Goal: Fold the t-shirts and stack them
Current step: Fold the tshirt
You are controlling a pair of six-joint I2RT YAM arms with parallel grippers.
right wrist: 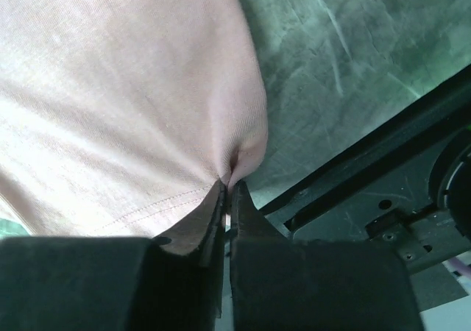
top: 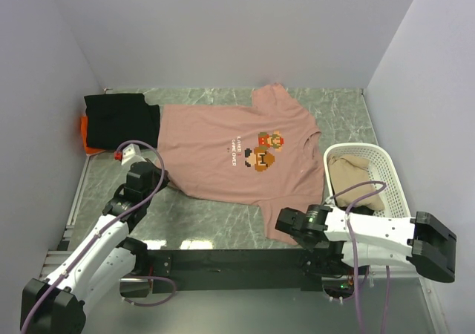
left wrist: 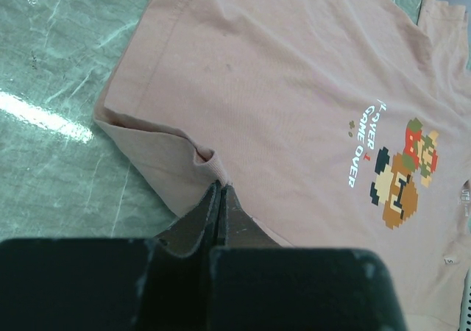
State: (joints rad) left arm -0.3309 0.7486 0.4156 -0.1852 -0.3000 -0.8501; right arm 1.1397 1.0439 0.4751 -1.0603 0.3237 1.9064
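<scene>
- The dusty-pink t-shirt (top: 223, 152) lies spread flat, graphic side up, across the middle of the counter (top: 215, 230). Its pixel-art print and white text face the camera above.
- The left hand (left wrist: 221, 190) is closed on the near-left corner of the pink shirt. Its fingers are pressed together with a small fold of cloth bunched at their tips.
- The right hand (right wrist: 228, 187) is closed on the shirt's near-right edge, by a stitched hem. The cloth puckers where the tips pinch it.
- The black t-shirt (top: 122, 117) sits folded at the far-left corner, its edge touching the pink shirt.
- The orange t-shirt (top: 87, 139) peeks out from under the black one.
- The white mesh basket (top: 393, 178) stands to the right, just beside the pink shirt, holding a beige cloth (top: 355, 177).
</scene>
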